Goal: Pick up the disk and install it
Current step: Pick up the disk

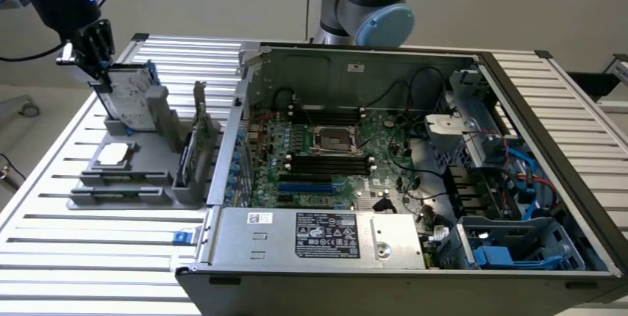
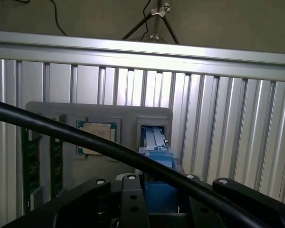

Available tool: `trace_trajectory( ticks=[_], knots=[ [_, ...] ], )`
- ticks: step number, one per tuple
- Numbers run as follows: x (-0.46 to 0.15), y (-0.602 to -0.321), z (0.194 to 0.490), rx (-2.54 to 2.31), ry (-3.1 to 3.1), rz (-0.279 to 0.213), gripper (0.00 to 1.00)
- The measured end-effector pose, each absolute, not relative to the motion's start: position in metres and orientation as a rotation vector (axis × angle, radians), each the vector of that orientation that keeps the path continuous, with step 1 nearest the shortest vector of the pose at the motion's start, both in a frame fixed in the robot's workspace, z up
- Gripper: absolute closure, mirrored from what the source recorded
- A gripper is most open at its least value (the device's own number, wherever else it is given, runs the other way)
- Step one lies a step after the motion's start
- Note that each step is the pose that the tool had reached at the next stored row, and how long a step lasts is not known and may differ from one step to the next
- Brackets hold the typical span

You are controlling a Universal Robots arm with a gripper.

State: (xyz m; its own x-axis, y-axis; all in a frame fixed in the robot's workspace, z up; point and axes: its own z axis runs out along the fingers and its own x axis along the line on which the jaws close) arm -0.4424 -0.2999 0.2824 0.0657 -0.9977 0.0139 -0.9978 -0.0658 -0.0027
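So the arm is parked over at the far end of the exterior view's left, with the end effector (image 1: 98, 62) right down on the top edge of the disk (image 1: 131, 99). The disk is standing upright in its slot at the far end of the grey holder tray (image 1: 147, 195), which sits on the slotted aluminium tabletop (image 1: 98, 257) just beside the open computer case (image 1: 373, 53). From the wrist view the blue carrier frame is poking up right under the end effector, but honestly I can't tell whether it's actually clamped on or just sitting around it. The disk is seated in the tray, not lifted out. A square CPU chip (image 1: 113, 154) lies flat in the tray nearer to us than the disk, and in the wrist view a couple of green memory sticks (image 2: 31, 164) stand in slots to the left of the chip. A black cable (image 2: 85, 142) cuts across the wrist view. Inside the case there's the motherboard (image 1: 324, 151), the power supply (image 1: 324, 234) with its black-and-white label along the near side, and a blue drive cage (image 1: 510, 246) at the near corner on the exterior view's right.
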Motion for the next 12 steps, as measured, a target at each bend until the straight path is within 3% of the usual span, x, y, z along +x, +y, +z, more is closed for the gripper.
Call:
trace_trajectory(
  ticks=[12],
  knots=[
    [-0.4424,-0.3029,0.2824,2.278,-2.152,0.019,0.67]
  ],
)
